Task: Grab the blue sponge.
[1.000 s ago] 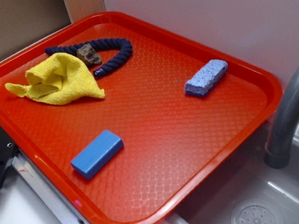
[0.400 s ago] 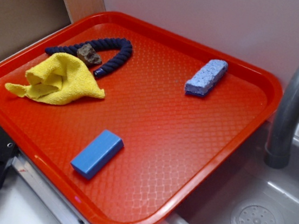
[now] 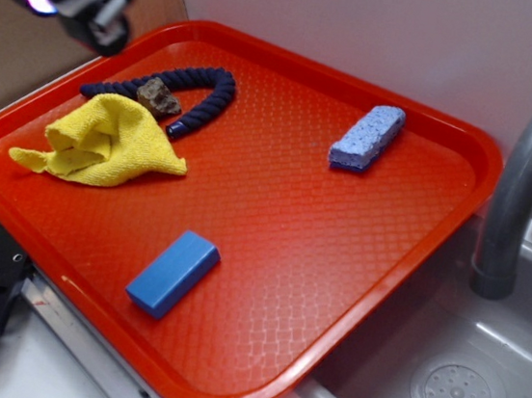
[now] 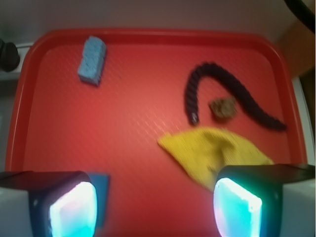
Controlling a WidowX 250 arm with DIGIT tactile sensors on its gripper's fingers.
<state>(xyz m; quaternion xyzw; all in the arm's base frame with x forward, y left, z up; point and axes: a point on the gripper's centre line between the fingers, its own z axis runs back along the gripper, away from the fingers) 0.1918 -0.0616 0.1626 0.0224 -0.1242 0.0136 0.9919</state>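
Note:
The blue sponge [image 3: 367,136], pale lavender-blue and speckled, lies near the far right corner of the red tray [image 3: 467,146]. In the wrist view the blue sponge [image 4: 92,60] shows at the upper left. My gripper [image 3: 72,0] hangs high above the tray's far left edge, well away from the sponge. Seen from the wrist, the gripper [image 4: 155,207] is open, its two glowing pads wide apart.
A smooth bright blue block [image 3: 172,272] lies near the tray's front. A yellow cloth [image 3: 108,141], a dark blue rope [image 3: 201,94] and a small brown lump [image 3: 158,96] sit at the left. A grey faucet [image 3: 525,182] and sink [image 3: 461,393] stand to the right.
My gripper has come into the exterior view at the top left; it was out of sight before. Nothing on the tray has moved.

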